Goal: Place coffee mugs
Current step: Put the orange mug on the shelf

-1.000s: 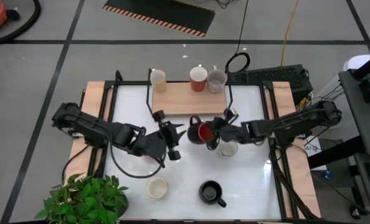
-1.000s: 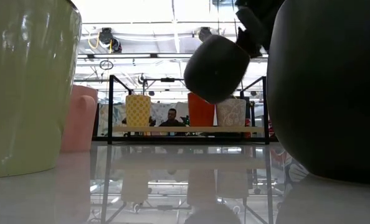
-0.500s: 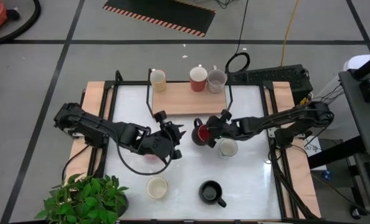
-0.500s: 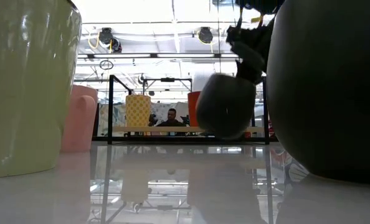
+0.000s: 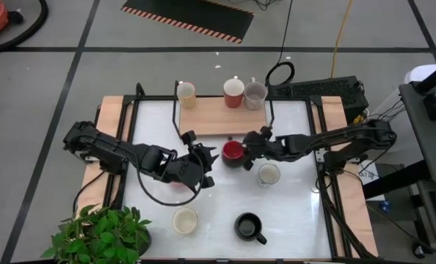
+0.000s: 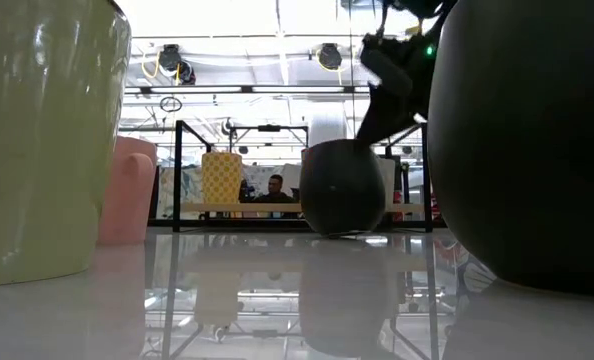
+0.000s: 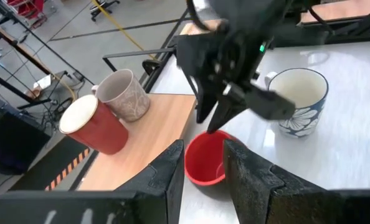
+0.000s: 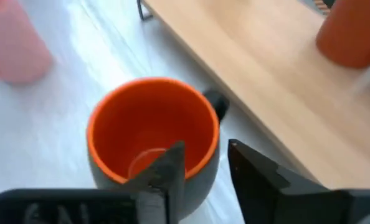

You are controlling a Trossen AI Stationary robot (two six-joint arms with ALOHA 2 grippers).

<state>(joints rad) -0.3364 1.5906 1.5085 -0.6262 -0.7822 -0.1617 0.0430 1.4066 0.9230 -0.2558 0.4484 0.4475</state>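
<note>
The red-and-black mug stands upright on the white table just near of the wooden board; it also shows in the low view. My right gripper is opening at its rim. My left gripper hovers open just left of the mug, touching nothing. Three mugs stand on the board: a yellow-patterned one, a red one and a grey one. A white floral mug, a cream mug and a black mug sit on the table. A pink mug stands under my left arm. My right gripper is letting go of the red-and-black mug at its rim wall, beside the handle. One finger is inside the mug and the other outside. The fingers slant down from the table's right. The mug stands upright with its base on the table.
A green potted plant fills the near left corner. A black frame borders the board. Bare table lies between the cream mug and my left arm, and the board has bare wood between the yellow and red mugs.
My right gripper has moved down and toward the far left, bringing the red-and-black mug from a tilted, lifted position to standing upright on the table beside the board.
</note>
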